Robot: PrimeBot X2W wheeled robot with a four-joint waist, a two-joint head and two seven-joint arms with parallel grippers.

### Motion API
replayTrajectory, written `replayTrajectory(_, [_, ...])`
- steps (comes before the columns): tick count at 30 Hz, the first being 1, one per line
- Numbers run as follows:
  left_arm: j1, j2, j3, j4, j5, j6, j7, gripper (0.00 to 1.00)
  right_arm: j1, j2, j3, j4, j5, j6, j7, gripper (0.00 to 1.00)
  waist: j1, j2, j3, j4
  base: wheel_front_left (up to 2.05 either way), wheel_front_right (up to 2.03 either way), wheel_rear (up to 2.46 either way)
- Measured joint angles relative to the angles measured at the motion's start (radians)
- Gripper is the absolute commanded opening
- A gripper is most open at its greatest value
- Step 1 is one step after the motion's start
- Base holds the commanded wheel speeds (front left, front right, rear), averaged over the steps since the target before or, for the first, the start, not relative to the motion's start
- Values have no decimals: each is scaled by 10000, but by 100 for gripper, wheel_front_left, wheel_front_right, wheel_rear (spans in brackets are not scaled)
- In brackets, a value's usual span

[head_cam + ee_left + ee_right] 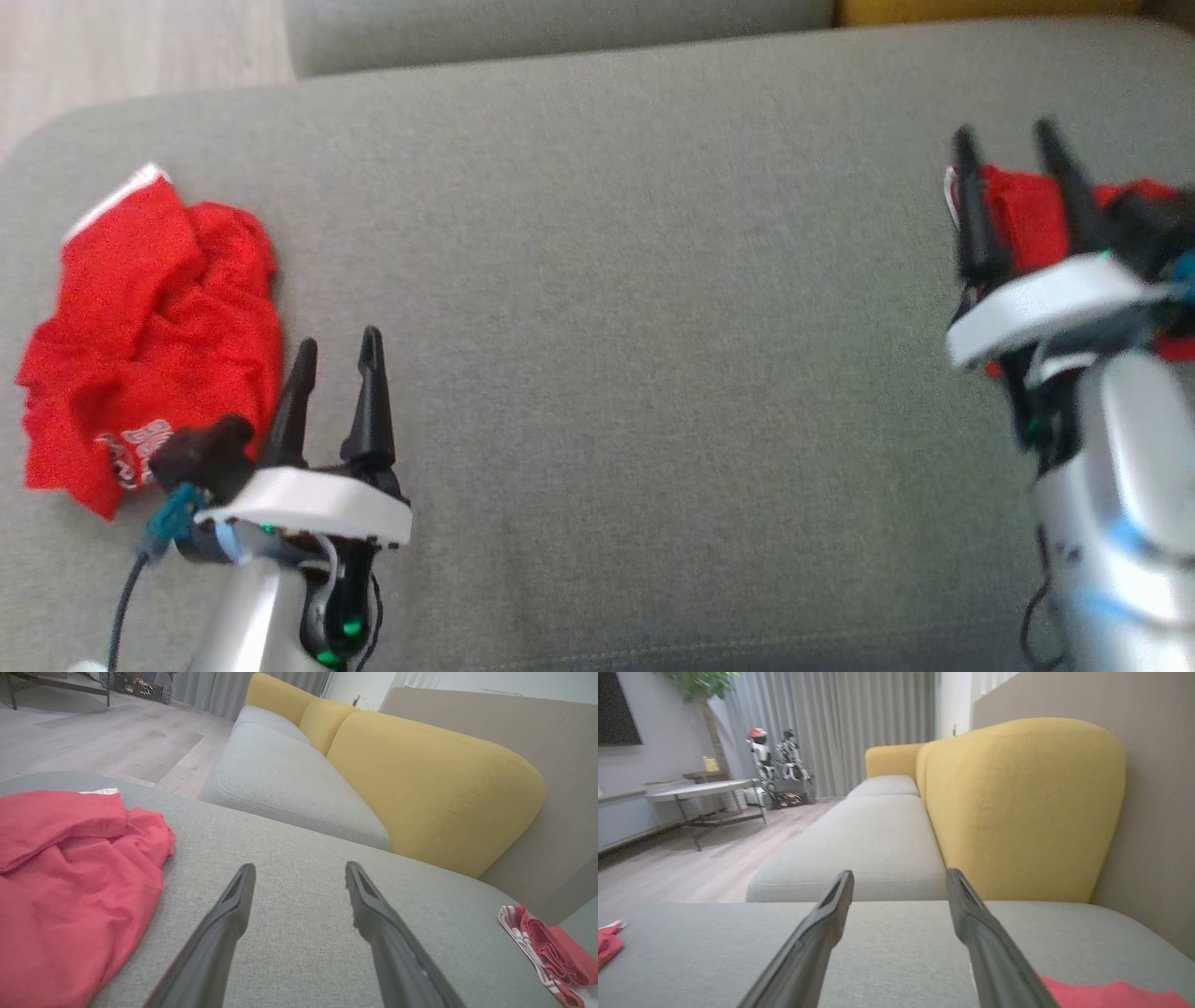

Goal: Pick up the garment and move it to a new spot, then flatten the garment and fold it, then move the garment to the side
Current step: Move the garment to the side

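Right gripper (1004, 133) hangs open and empty over the folded garment (1027, 217) at 3 o'clock, apparently parked aside at the cushion (653, 327) edge. Left gripper (340, 341), also open and empty, sits just beside the crumpled garment (149, 327) at 9 o'clock, likely next.

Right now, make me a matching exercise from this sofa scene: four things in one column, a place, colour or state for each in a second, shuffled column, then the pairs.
Column one
1. crumpled garment
2. folded garment
3. left claw
4. backrest

Column two
A. yellow
B. open and empty
C. right end of the cushion
D. left end of the cushion

Pairs: 1-D, 2-C, 3-B, 4-A
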Motion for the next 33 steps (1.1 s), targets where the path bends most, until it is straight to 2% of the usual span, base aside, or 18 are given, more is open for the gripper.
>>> replayTrajectory(8, [912, 10, -395, -42, -50, 176, 0, 100, 2018, 648, 194, -554, 52, 0, -880, 100, 0, 0, -895, 352, 0, 0, 0])
replayTrajectory(15, [1683, 21, -642, -176, -50, 313, 0, 100, 3512, 848, -31, -598, -437, 0, -1557, 100, 0, 0, -1316, 583, 0, 0, 0])
replayTrajectory(23, [1809, 27, -545, -690, -48, 314, 0, 100, 4402, 930, -54, -598, -508, 0, -1921, 100, 0, 0, -1344, 458, 0, 0, 0])
replayTrajectory(33, [1812, 27, -380, -763, -35, 345, 0, 100, 4466, 932, -58, -564, -420, 0, -2090, 100, 0, 0, -1292, 170, 0, 0, 0])
